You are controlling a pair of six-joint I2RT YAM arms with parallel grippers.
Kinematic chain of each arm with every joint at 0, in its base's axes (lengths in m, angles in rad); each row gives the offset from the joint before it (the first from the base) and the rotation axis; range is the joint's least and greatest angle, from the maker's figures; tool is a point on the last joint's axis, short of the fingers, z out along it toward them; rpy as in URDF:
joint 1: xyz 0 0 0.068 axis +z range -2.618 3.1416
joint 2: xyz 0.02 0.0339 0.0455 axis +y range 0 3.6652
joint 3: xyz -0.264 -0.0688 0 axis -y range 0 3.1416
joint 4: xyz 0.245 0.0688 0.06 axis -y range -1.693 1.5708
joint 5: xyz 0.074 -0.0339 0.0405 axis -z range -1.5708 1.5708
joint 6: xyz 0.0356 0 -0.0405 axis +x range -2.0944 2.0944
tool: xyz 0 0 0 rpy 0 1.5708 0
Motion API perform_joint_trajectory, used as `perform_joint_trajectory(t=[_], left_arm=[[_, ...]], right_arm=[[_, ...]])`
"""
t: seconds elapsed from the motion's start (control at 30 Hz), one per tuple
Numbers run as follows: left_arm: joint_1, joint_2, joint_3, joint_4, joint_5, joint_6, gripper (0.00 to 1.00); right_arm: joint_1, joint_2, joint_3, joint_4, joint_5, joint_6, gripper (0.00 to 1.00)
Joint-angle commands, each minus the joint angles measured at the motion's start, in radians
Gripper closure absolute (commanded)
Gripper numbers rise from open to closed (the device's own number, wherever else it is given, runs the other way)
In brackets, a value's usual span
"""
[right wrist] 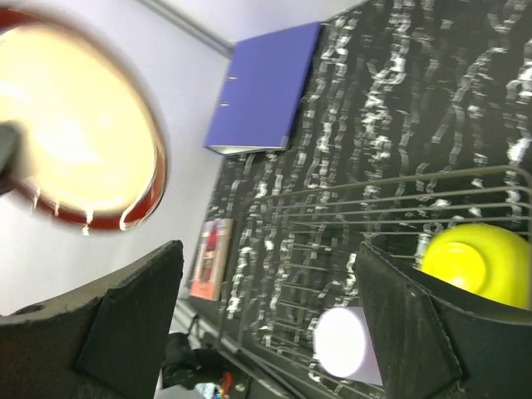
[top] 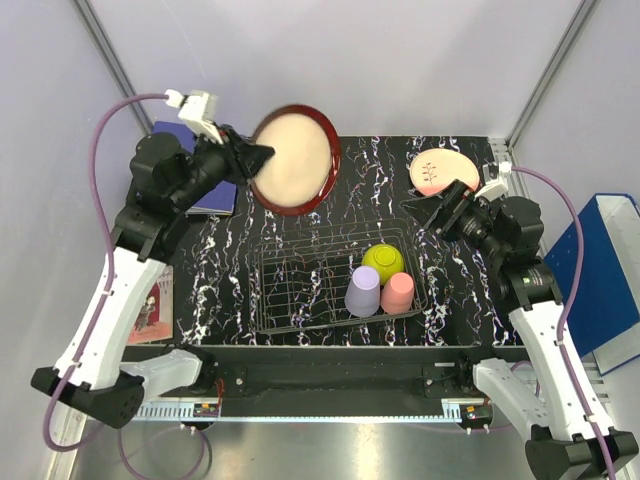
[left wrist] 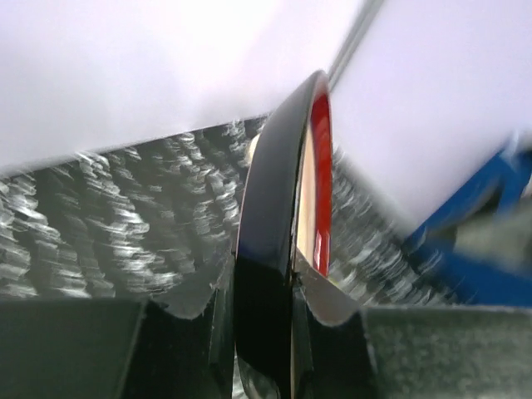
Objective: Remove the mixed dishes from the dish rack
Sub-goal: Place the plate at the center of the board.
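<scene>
My left gripper point(top: 255, 155) is shut on the dark-red-rimmed beige plate point(top: 295, 160) and holds it on edge in the air above the table's back left. In the left wrist view the plate's rim point(left wrist: 283, 249) sits clamped between my fingers. The wire dish rack point(top: 300, 285) holds the yellow-green bowl point(top: 383, 261), the lavender cup point(top: 363, 291) and the pink cup point(top: 398, 293), all upside down at its right end. The cream-pink plate with a plant motif point(top: 442, 170) lies on the table at the back right. My right gripper point(top: 425, 213) is open and empty, beside that plate and above the rack's right back corner.
A blue binder point(top: 215, 195) lies at the table's back left, partly under my left arm. A small book point(top: 150, 310) lies on the table's front left. A blue box point(top: 600, 270) stands to the right. Grey walls close the back and sides.
</scene>
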State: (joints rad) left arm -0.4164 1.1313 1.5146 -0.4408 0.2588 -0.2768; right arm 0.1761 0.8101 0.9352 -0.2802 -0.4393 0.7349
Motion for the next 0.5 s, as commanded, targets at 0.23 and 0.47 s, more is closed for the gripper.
perform_joint_trajectory(t=[0.23, 0.47], left_arm=[[0.128, 0.105, -0.395, 1.072, 0.436, -1.045, 1.00], [0.104, 0.111, -0.415, 1.079, 0.442, -1.044, 1.00]], right_arm=[[0.005, -0.009, -0.007, 0.321, -0.231, 0.210, 0.09], [0.006, 0.073, -0.033, 0.480, -0.262, 0.305, 0.11]])
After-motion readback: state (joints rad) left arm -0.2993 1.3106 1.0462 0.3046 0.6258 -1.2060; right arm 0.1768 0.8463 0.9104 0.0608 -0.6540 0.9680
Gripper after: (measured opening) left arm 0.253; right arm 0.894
